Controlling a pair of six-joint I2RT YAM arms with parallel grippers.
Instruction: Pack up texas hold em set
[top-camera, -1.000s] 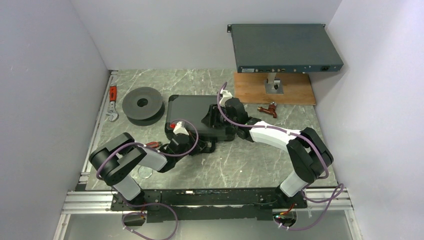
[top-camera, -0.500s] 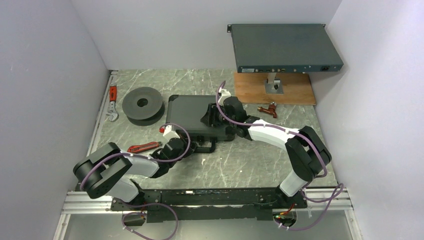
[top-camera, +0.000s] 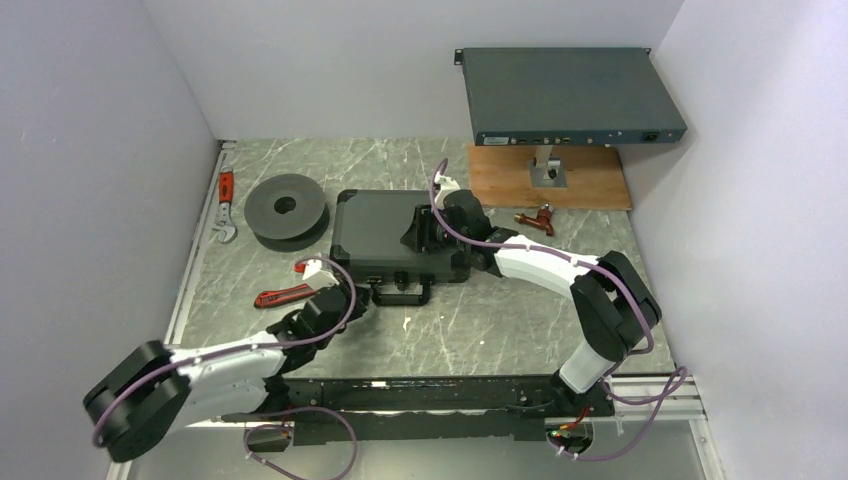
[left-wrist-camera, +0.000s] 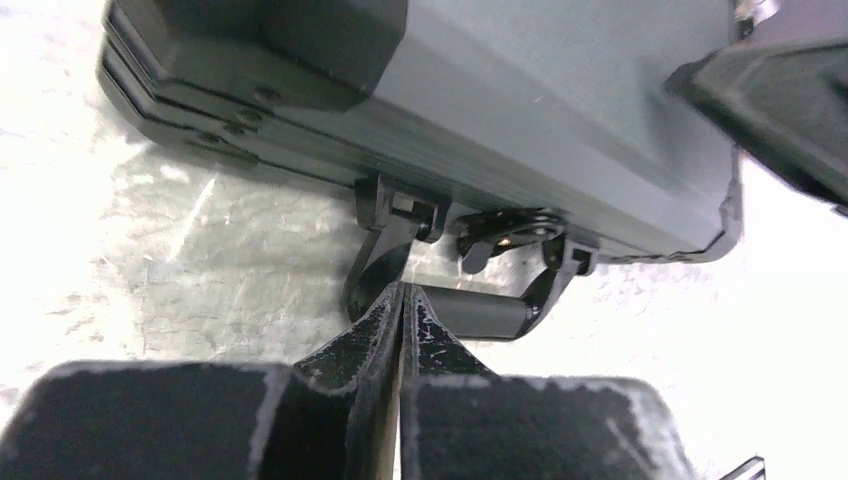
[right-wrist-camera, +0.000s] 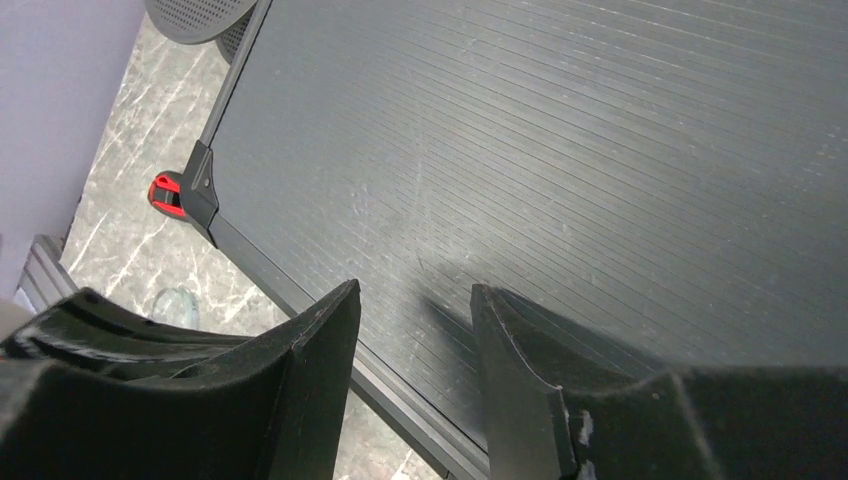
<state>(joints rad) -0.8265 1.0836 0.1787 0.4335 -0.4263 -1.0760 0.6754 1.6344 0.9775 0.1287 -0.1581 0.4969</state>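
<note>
As the table (top-camera: 500, 320) carried the black briefcase (top-camera: 375, 225) shut and flat at its middle, with no chips, cards or markers showing in any view, you appeared to be at the closing step, the contents presumably inside. The dark grey spool (top-camera: 285, 207) sat near the case's far left corner, no part of the job.

Your right gripper (right-wrist-camera: 415, 290) hung over the right half of the ribbed lid, jaws parted and holding nothing. Whether its pads touched the lid could not be told from the wrist view.

Your left gripper (left-wrist-camera: 401, 300) lay low by the near edge, jaws pressed together on nothing, tips aimed at the handle (left-wrist-camera: 470, 312) and just short of it. The handle lay folded out on the table on the case's near side.

Smallest was the latch (left-wrist-camera: 510, 230) between the handle's brackets; it was blurred, perhaps not fastened.

The next move was for the left arm to draw back from the case, to the left. Taking the handle would have required parting the left jaws first.
</note>
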